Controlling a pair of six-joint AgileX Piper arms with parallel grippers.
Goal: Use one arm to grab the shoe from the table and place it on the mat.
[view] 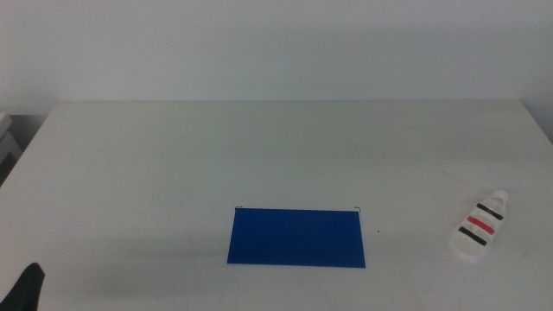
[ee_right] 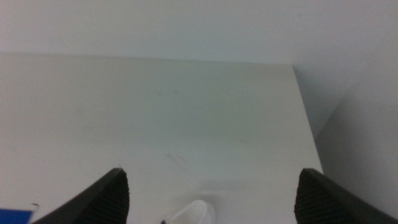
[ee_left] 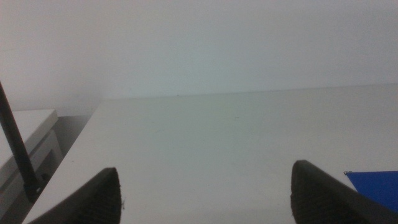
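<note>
The white shoe (view: 479, 228) with black and red striped straps lies on the white table (view: 259, 147) at the right, apart from the dark-blue mat (view: 296, 237) in the front middle. My left gripper (ee_left: 205, 186) is open and empty. Only its dark tip (view: 30, 289) shows at the bottom left corner of the middle view, far from the shoe. My right gripper (ee_right: 212, 186) is open and empty, out of the middle view. The shoe's white end (ee_right: 193, 213) shows between its jaws, and a mat corner (ee_right: 15, 216) at that picture's edge.
The mat's corner (ee_left: 376, 186) shows in the left wrist view. A low white cabinet (ee_left: 25, 143) and a thin black cable (ee_left: 15, 149) stand beyond the table's left edge. The table's right edge (ee_right: 305, 118) runs close to the shoe.
</note>
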